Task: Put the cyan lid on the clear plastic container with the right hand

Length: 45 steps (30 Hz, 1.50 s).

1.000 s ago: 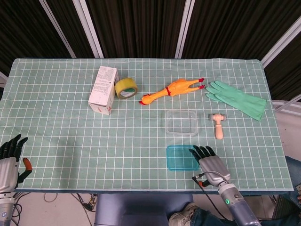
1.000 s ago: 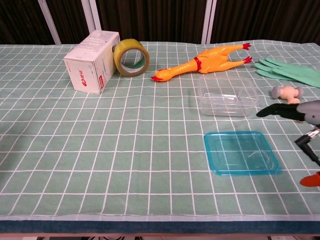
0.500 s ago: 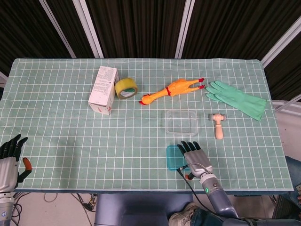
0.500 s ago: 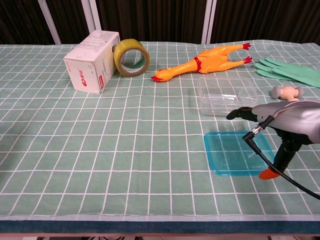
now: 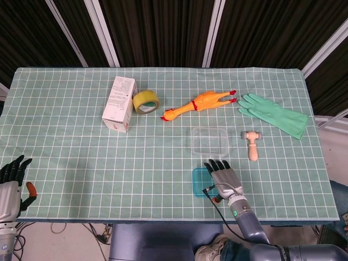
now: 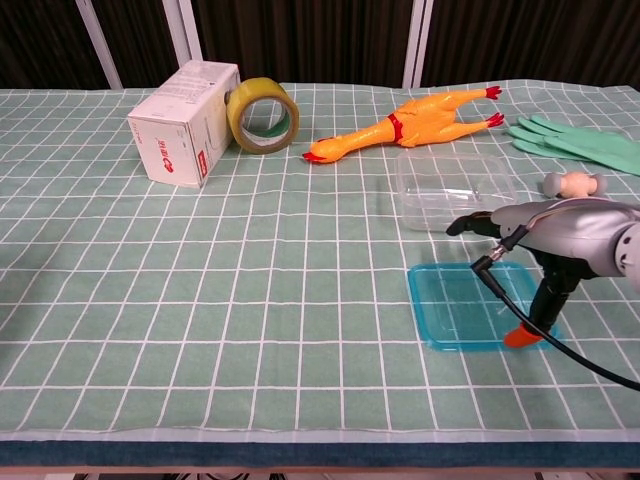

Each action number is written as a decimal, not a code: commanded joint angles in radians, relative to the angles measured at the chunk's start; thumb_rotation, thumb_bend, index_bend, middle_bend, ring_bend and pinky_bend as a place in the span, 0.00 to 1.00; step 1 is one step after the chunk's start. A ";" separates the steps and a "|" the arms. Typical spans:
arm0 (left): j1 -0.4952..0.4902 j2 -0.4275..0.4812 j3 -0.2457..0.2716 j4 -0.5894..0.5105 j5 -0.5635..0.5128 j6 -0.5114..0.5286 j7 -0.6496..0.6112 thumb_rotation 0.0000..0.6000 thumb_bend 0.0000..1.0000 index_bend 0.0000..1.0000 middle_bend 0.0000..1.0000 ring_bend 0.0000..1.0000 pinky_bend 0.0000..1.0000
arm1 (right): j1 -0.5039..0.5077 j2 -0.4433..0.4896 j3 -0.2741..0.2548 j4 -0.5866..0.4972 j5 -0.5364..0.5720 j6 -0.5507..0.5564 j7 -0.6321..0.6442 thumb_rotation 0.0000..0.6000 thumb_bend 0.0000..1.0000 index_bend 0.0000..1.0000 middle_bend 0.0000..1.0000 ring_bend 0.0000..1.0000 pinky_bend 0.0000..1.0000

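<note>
The cyan lid point(image 6: 455, 307) lies flat on the green checked cloth near the front edge; in the head view only its left strip point(image 5: 199, 182) shows beside my right hand. The clear plastic container point(image 5: 209, 141) point(image 6: 455, 190) stands just behind it, with nothing inside. My right hand point(image 5: 224, 177) point(image 6: 560, 235) hovers over the lid's right half, fingers spread and pointing toward the container, its orange-tipped thumb point(image 6: 521, 335) down at the lid's front right edge. My left hand point(image 5: 11, 185) hovers over the table's front left corner, fingers apart and holding nothing.
Behind the container lie a yellow rubber chicken point(image 5: 198, 104) and a green glove point(image 5: 274, 115), and to its right a small wooden mallet point(image 5: 252, 143). A white box point(image 5: 119, 103) and a roll of yellow tape point(image 5: 145, 101) sit at the back left.
My right hand has moved left from beside the lid to over its right half, and the thumb has come down to the lid's front edge. The left hand stayed put.
</note>
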 commanded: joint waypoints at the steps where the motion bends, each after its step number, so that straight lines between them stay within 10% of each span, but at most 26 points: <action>1: 0.000 0.000 0.000 0.000 0.000 0.000 0.000 1.00 0.74 0.12 0.00 0.00 0.00 | 0.007 -0.009 -0.005 0.013 -0.003 0.002 0.013 1.00 0.17 0.00 0.07 0.00 0.00; 45: -0.002 -0.002 0.001 0.003 0.001 0.002 0.007 1.00 0.74 0.12 0.00 0.00 0.00 | 0.063 -0.049 -0.065 0.081 0.028 0.014 0.074 1.00 0.17 0.00 0.13 0.00 0.00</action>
